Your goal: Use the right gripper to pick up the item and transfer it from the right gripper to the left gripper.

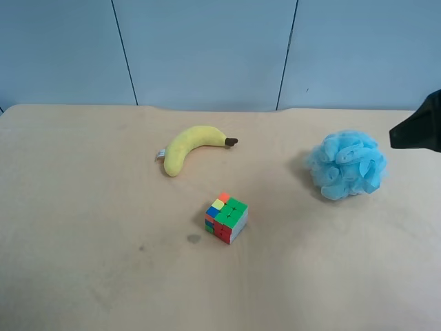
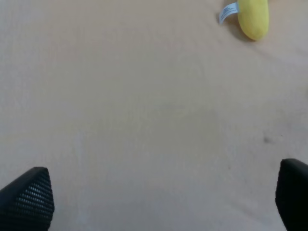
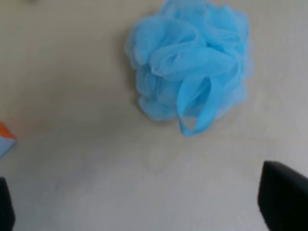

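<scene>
Right pincer stands wide and empty over the tabletop, near the light-blue bath pouf; left pincer, also wide and empty, hangs well apart from the plush banana.

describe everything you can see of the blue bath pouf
The pouf is a light-blue ball of ruffled, gathered mesh, soft-looking and translucent at its folds. A flat loop of the same blue sticks out from one side. It sits uncompressed on the beige table, at the exterior high view's right. Only the table touches it.
</scene>
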### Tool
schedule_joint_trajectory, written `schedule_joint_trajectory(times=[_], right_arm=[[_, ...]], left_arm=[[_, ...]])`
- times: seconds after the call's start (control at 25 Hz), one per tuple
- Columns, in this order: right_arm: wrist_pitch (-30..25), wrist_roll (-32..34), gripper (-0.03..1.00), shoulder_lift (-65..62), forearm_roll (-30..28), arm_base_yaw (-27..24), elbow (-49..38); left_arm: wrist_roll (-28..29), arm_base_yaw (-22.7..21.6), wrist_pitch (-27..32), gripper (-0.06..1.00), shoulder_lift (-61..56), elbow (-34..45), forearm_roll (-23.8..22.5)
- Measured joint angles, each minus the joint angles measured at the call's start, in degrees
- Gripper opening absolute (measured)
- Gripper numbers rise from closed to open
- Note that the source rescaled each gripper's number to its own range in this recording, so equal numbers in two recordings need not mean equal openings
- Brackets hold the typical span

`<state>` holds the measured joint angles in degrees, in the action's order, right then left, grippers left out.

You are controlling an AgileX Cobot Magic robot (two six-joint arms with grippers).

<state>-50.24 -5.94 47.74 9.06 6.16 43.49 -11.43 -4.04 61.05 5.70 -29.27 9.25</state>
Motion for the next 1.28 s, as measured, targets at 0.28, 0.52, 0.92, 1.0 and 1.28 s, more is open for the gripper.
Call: schedule_joint_trajectory(times=[0.28, 0.52, 0.92, 1.0, 1.28], right_arm=[[5.1, 0.5, 1.00, 12.4, -1.8, 0.0, 0.1], [12.7, 5.9, 1.00, 18.2, -6.7, 0.0, 0.1], [17.4, 10.8, 1.00, 22.1, -14.3, 0.0, 0.7], [17.6, 12.7, 1.00, 22.8, -16.5, 0.0, 0.7], [20.3, 18.7, 1.00, 26.5, -22.4, 0.0, 0.7]], left_arm=[[0.0, 0.0, 0.0, 0.88, 0.0, 0.0, 0.0], [0.0, 0.0, 0.0, 0.88, 0.0, 0.0, 0.0], [0.0, 0.0, 0.0, 0.88, 0.0, 0.0, 0.0], [0.0, 0.0, 0.0, 0.88, 0.0, 0.0, 0.0], [0.0, 0.0, 0.0, 0.88, 0.0, 0.0, 0.0]])
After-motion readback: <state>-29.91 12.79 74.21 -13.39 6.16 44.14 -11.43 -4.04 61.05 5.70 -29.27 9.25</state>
